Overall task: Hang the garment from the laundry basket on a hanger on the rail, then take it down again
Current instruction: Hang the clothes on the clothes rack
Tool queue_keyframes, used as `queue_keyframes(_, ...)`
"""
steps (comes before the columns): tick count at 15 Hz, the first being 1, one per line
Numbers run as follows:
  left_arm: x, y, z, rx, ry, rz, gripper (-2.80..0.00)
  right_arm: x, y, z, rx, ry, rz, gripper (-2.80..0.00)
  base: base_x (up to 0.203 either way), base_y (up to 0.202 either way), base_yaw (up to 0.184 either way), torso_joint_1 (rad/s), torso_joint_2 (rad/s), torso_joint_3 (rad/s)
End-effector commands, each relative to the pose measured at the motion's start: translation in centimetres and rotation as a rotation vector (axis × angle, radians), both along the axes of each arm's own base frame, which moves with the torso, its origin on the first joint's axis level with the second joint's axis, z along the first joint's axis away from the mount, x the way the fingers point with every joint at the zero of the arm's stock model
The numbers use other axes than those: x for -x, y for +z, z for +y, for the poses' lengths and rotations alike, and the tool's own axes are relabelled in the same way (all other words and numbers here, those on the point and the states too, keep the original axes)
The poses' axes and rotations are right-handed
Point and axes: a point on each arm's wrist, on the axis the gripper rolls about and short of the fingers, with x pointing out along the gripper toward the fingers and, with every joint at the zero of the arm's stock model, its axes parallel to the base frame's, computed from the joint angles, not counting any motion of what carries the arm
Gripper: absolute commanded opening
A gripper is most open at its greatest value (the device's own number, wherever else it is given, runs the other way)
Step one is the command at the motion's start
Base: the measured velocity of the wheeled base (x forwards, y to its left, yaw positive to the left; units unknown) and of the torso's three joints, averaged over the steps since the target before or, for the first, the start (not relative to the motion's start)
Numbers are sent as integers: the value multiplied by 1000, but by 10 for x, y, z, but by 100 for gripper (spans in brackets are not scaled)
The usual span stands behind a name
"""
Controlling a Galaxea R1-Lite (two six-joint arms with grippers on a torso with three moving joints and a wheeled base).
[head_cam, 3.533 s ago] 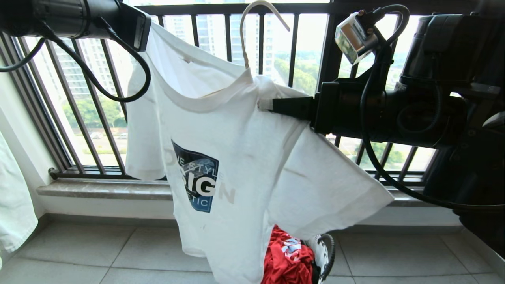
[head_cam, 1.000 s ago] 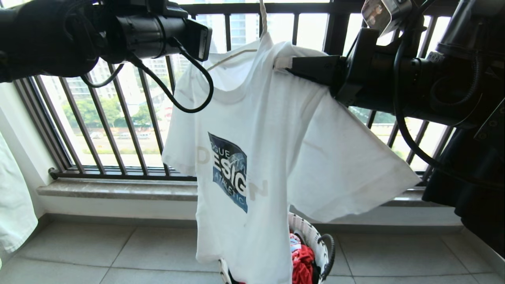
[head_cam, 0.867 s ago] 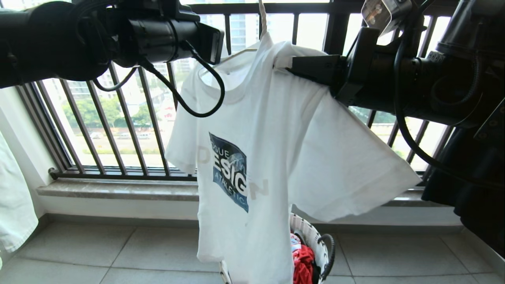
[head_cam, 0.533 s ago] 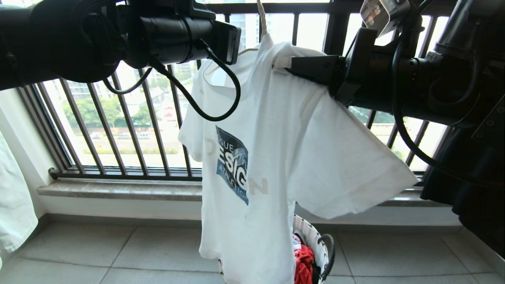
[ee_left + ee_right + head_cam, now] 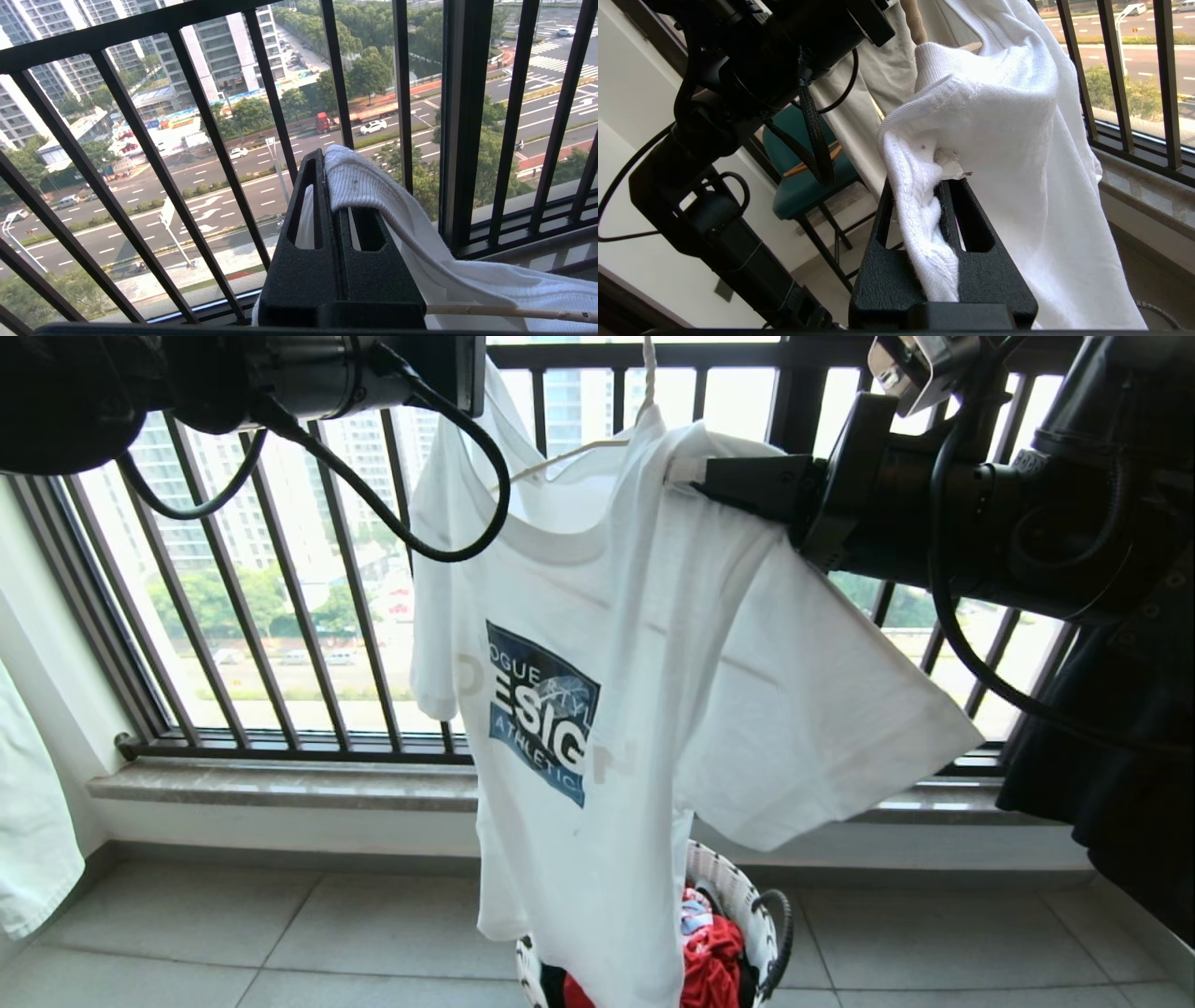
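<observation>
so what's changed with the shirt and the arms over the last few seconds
Both arms raised the T-shirt and carried it toward the right of the head view; the hanger hook now runs out past the top. The left tool swung in toward the right one, then back out, spreading the collar. Unchanged: both tools shut on the shirt, the right tool at the shoulder; basket on the floor.

hanger hook cut off at the head view's top edge, laundry basket mostly hidden behind the garment
</observation>
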Motion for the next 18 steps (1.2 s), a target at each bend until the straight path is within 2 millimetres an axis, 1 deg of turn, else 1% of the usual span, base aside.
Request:
queue_keyframes(1, 6, 5, 3, 11, 1, -13, -280, -1, 0, 0, -3, -5, 2, -280, 0, 0, 0, 0, 0, 0)
queue_keyframes(3, 3, -1, -8, 2, -26, 2, -280, -3, -2, 1, 0, -5, 7, -280, 0, 0, 0, 0, 0, 0)
queue_keyframes(6, 5, -11, -34, -13, -95, 25, -280, -1, -5, 7, 5, 15, 15, -280, 0, 0, 0, 0, 0, 0)
queue_keyframes(8, 6, -15, -46, -19, -125, 36, -280, -4, -7, 9, 7, -1, 21, -280, 0, 0, 0, 0, 0, 0)
queue_keyframes(10, 6, -14, -49, -4, -130, 18, -280, -6, -10, 10, 10, -13, 24, -280, 0, 0, 0, 0, 0, 0)
queue_keyframes(13, 16, -9, -50, 22, -81, 12, -280, -12, -13, 13, 17, -49, 14, -280, 0, 0, 0, 0, 0, 0)
queue_keyframes(15, 26, -3, -50, 38, -83, 6, -280, -13, -13, 13, 18, -53, 11, -280, 0, 0, 0, 0, 0, 0)
queue_keyframes(16, 35, 1, -52, 47, -104, -1, -280, -14, -12, 12, 16, -56, 10, -280, 0, 0, 0, 0, 0, 0)
queue_keyframes(18, 48, 4, -60, 63, -148, 1, -280, -18, -14, 13, 18, -66, 14, -280, 0, 0, 0, 0, 0, 0)
